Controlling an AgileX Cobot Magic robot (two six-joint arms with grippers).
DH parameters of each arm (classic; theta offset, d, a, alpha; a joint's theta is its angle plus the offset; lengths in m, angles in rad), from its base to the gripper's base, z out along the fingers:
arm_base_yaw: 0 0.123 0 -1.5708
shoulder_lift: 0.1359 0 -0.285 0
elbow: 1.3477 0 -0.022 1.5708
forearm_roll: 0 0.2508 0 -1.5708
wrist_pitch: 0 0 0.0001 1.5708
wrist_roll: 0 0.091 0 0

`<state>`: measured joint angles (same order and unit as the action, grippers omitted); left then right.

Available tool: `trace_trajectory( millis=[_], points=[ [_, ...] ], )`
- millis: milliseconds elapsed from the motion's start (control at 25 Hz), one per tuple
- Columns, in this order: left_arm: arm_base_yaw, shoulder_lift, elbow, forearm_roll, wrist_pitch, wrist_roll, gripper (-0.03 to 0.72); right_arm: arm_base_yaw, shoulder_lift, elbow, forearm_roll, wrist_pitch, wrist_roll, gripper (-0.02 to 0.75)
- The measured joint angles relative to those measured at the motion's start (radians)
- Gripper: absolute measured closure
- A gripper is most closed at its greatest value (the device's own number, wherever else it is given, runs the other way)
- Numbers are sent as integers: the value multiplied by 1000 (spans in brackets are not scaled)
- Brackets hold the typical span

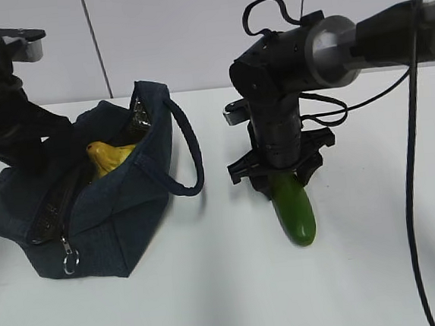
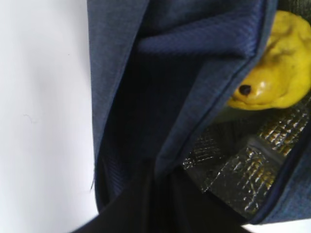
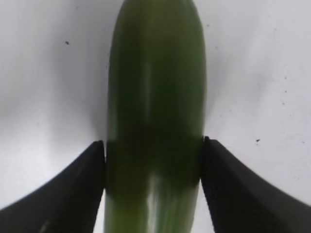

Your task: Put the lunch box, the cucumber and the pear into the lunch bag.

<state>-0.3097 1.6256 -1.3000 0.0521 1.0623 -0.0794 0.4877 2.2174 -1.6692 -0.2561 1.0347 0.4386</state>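
White table (image 1: 229, 299), pale wall; right pincer (image 3: 154, 160) pinching cucumber (image 3: 155, 97); left pincer pressed together.

A white table (image 1: 214, 300) stands before a white paneled wall (image 1: 190, 28).

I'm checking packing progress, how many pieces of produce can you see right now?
2. The pear sits inside the open lunch bag. The cucumber lies on the table between the right end effector's fingers. The bag's interior is partly hidden, so more could be inside.

White table (image 1: 214, 300) with lunch bag (image 1: 102, 234) and cucumber (image 1: 294, 213).
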Motion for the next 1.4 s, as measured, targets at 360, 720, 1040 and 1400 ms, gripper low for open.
trace_trajectory(
  millis=[360,720,1040,1400],
  points=[
    [0,0,0,0,-1,0,687,-1,0,-1,-2,0,-2,328],
    [0,0,0,0,-2,0,687,-3,-13,-4,-9,28,-22,330],
    [0,0,0,0,-2,0,687,-3,-126,-4,-31,28,-42,330],
    [0,0,0,0,-9,0,687,-3,-297,-4,16,-41,-87,331]
  ],
)
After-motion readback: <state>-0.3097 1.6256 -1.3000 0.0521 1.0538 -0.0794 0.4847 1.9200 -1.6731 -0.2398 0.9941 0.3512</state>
